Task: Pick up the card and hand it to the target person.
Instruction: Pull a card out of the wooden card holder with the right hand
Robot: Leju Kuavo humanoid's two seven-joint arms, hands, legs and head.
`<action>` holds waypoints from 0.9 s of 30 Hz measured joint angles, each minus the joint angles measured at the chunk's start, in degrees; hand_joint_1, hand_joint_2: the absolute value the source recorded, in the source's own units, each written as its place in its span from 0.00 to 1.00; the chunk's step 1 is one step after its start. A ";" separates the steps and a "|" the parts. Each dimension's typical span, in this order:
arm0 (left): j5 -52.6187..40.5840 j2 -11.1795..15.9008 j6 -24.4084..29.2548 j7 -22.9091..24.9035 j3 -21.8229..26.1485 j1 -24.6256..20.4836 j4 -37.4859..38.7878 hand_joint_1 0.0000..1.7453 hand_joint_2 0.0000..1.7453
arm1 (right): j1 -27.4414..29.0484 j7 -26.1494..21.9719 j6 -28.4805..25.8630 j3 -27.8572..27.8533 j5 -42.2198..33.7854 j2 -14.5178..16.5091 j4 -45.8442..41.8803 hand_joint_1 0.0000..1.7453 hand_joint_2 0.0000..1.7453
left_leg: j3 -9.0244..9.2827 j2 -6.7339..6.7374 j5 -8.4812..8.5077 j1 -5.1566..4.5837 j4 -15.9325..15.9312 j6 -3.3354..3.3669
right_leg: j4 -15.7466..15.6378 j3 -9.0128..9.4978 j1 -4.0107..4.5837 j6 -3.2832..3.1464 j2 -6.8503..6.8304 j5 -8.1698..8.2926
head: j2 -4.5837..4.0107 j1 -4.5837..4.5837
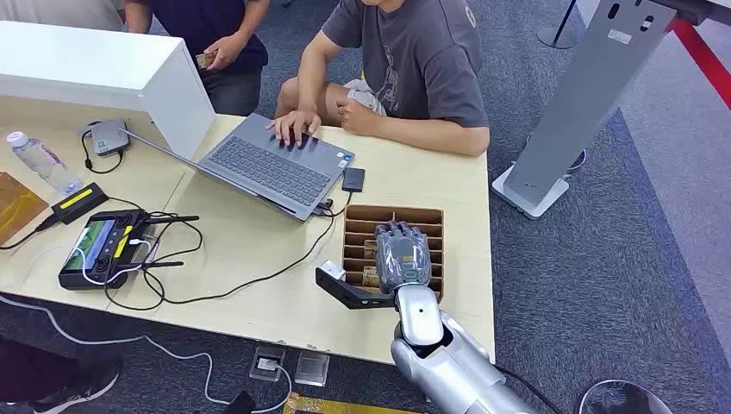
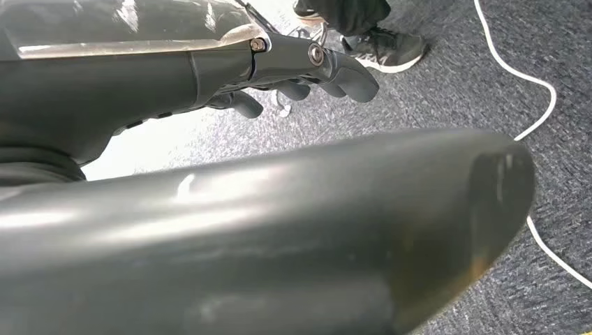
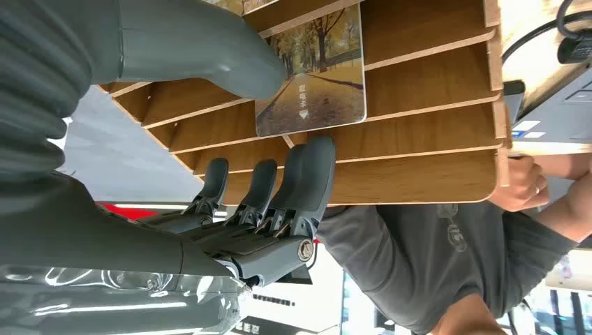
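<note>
Right wrist view puts the card [image 3: 311,71] close up: a flat glossy rectangle with rounded corners, printed with an autumn tree-lined path, standing in a slot of the wooden slotted rack [image 3: 433,105]. The rack is thin brown plywood, its parallel dividers forming narrow compartments. The right hand [image 3: 230,146] is at the card, its thick grey thumb [image 3: 209,52] against one face and its dark fingers [image 3: 311,167] curved on the other side; whether they actually clamp the card I cannot tell. From the head view the rack [image 1: 394,216] lies on the pale counter [image 1: 259,241], with the right hand [image 1: 402,254] reaching down into it. An open grey laptop [image 1: 271,168] sits nearby, a seated person's hand [image 1: 295,128] on its touchpad. The left hand [image 2: 279,77] hangs over grey carpet, its fingers open and holding nothing.
</note>
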 joint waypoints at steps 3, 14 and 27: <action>0.00 0.00 0.00 0.00 0.00 0.00 0.00 0.00 0.00 | -0.09 0.04 0.20 0.03 0.19 0.05 0.25 0.47 1.00 | 0.01 0.00 0.00 0.00 0.00 0.00 | 0.00 0.01 0.00 0.00 0.00 0.00 | 0.00 0.00; -0.21 0.00 -0.02 -0.02 0.00 0.00 0.00 0.00 0.00 | -0.78 -0.04 0.17 0.09 -0.11 0.48 2.56 0.49 1.00 | 0.11 0.00 0.00 0.00 0.00 0.00 | 0.00 0.12 0.00 0.00 0.00 0.00 | 0.00 0.02; -0.42 0.00 -0.02 0.25 -0.02 0.00 0.00 0.00 0.00 | -1.34 -0.82 -0.47 0.10 -0.28 1.33 4.78 0.74 1.00 | 0.24 0.01 0.00 0.00 0.00 0.00 | 0.00 0.24 0.00 0.00 0.01 0.00 | 0.00 0.03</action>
